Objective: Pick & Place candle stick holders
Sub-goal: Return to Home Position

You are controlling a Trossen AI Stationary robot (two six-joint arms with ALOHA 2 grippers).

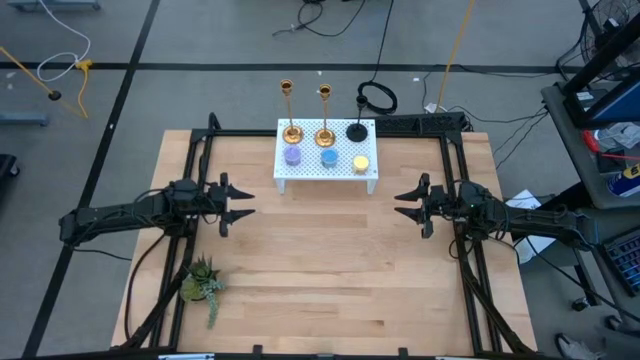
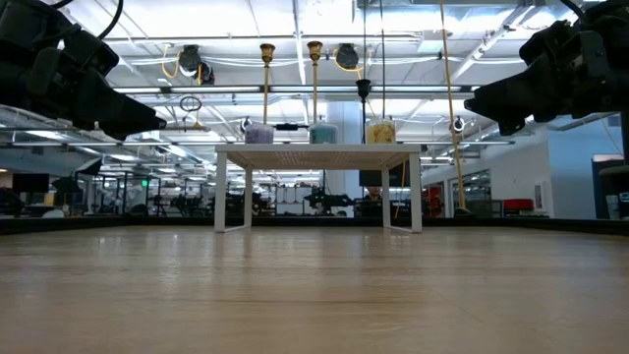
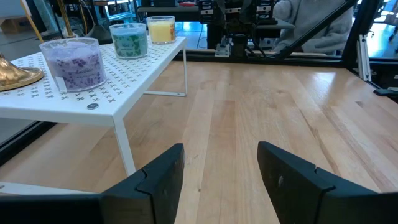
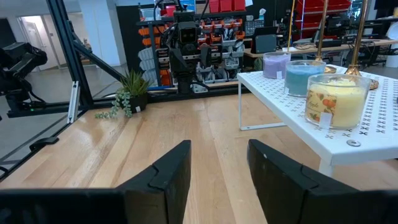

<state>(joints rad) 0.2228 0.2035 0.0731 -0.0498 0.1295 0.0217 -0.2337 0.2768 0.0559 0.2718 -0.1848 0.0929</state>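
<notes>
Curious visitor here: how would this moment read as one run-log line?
left gripper: fingers open, empty | right gripper: fingers open, empty | three candle stick holders: on white shelf

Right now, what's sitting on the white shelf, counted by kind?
Gold candle holders: 2
Black candle holder: 1
Candles: 3
Total on the white shelf: 6
</notes>
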